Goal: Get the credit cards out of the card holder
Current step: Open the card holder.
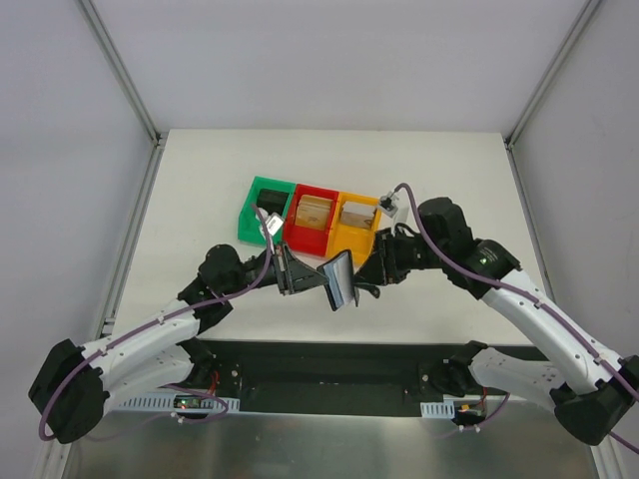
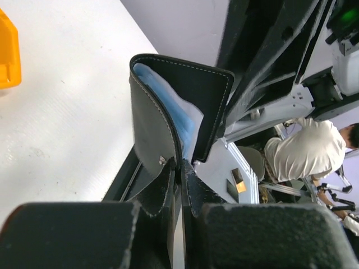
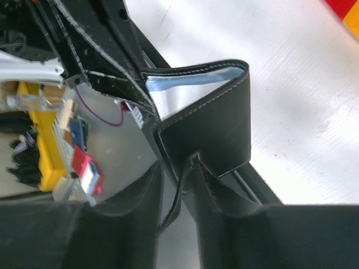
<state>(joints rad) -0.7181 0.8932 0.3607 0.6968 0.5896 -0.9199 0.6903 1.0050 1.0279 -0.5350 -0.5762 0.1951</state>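
The card holder (image 1: 339, 281), a black stitched bifold, hangs half open in the air between both arms, near the table's front edge. A pale blue plastic sleeve (image 2: 168, 106) sits in its fold and shows in the right wrist view as a blue edge (image 3: 190, 81). My left gripper (image 1: 298, 274) is shut on one flap of the card holder (image 2: 154, 129), pinching it at the fingertips (image 2: 180, 165). My right gripper (image 3: 179, 168) stands slightly open around the other flap (image 3: 213, 134). One finger touches the flap, and a narrow gap shows beside the other.
Three small bins stand in a row behind the arms: green (image 1: 250, 215), red (image 1: 318, 190) and orange (image 1: 357, 244). A black block (image 1: 270, 203) lies in the green one, brown items in the other two. The table's dark front rail (image 1: 329, 364) runs just below the card holder.
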